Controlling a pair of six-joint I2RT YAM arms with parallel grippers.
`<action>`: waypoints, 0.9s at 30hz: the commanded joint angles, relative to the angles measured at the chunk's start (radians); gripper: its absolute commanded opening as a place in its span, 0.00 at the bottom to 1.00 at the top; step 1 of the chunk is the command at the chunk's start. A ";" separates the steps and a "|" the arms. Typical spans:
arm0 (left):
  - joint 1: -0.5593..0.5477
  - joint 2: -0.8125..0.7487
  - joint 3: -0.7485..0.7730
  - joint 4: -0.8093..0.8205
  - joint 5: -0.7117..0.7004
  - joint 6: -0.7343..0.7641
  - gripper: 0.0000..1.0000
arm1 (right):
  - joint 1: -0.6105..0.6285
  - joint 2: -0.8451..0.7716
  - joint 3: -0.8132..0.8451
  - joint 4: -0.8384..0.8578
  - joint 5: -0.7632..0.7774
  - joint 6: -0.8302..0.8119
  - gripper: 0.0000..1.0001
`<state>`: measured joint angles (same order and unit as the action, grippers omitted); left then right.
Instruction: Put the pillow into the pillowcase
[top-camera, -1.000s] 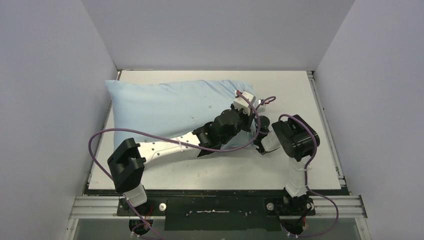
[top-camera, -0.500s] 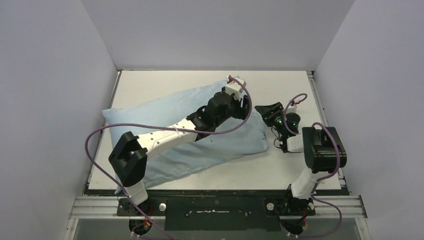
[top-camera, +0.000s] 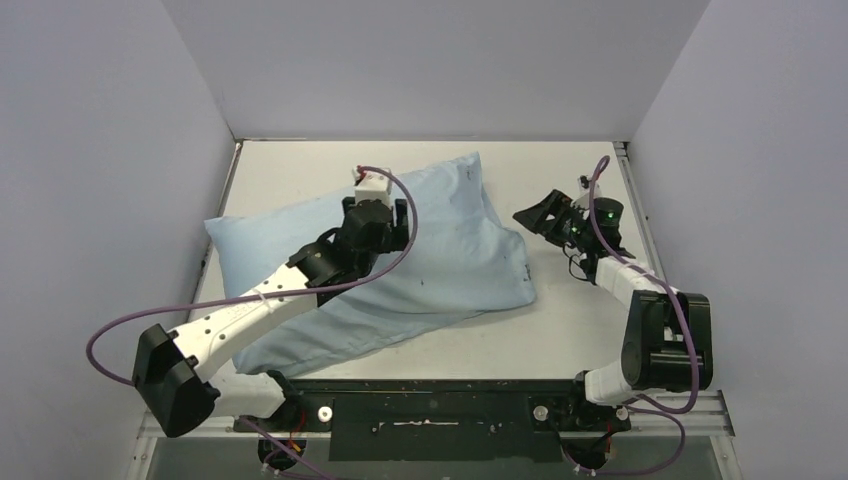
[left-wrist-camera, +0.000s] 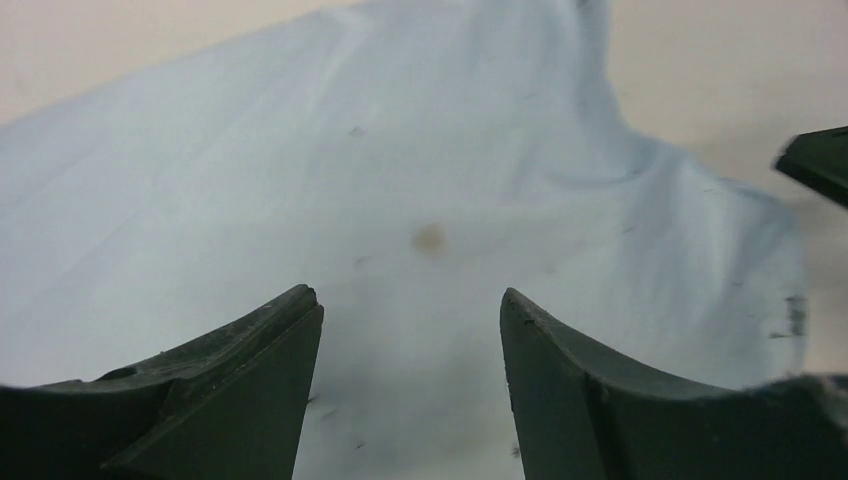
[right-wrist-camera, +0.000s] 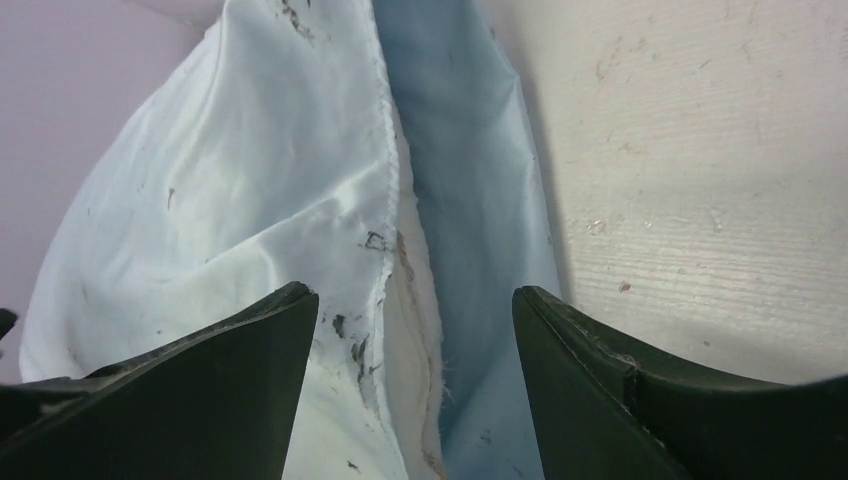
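Note:
The light blue pillowcase (top-camera: 450, 260) lies slantwise across the table, plump and filled. Its open end faces right, where a cream strip of the pillow (right-wrist-camera: 412, 375) shows between the hems; the rest of the pillow is hidden inside. My left gripper (top-camera: 385, 220) hovers over the pillowcase's (left-wrist-camera: 400, 150) middle, jaws open and holding nothing (left-wrist-camera: 408, 305). My right gripper (top-camera: 528, 215) is just right of the open end, also open (right-wrist-camera: 415, 295), looking along the pillowcase's (right-wrist-camera: 250, 180) hem without touching it.
The white table (top-camera: 580, 330) is boxed in by grey walls on three sides. A metal rail (top-camera: 640, 230) runs along the right edge. My left arm (top-camera: 250, 305) lies across the pillowcase's near half.
Both grippers opened and let go of the pillowcase. My left gripper drew back to the left over it, my right one swung out to the right. The pillowcase now lies slanted.

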<state>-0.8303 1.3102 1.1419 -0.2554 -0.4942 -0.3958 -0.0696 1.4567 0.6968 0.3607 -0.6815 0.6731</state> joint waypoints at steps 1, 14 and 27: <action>0.050 -0.102 -0.142 -0.148 -0.153 -0.159 0.63 | 0.016 0.029 0.063 -0.122 -0.105 -0.127 0.73; 0.306 -0.050 -0.304 0.128 -0.037 -0.093 0.63 | 0.110 0.213 0.121 0.181 -0.170 0.092 0.07; 0.346 0.162 -0.052 0.345 0.256 0.098 0.64 | 0.164 -0.129 -0.237 0.209 0.303 0.213 0.00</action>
<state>-0.4896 1.4651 1.0134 0.0021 -0.3855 -0.3500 0.0521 1.4528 0.5217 0.5228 -0.5423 0.8539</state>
